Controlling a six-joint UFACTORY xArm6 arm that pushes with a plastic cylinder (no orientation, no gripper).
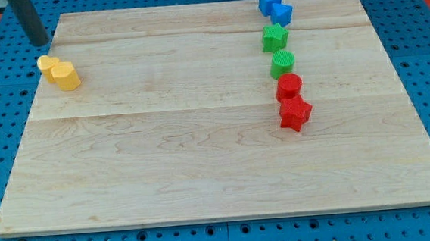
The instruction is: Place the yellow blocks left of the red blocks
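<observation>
Two yellow blocks [59,73] touch near the surface's [202,159] top-left corner, my tip [42,44] just above them. Red blocks [292,101] end the green [277,49] and blue [275,7] column near the right edge.

My rod, at the view's top left

My dark rod enters from the view's top edge and slants slightly down toward the view's right; my tip [41,44] sits at its lower end, just off the wooden board's top-left corner; above the tip only a short, plain, cylindrical length of rod shows.
</observation>
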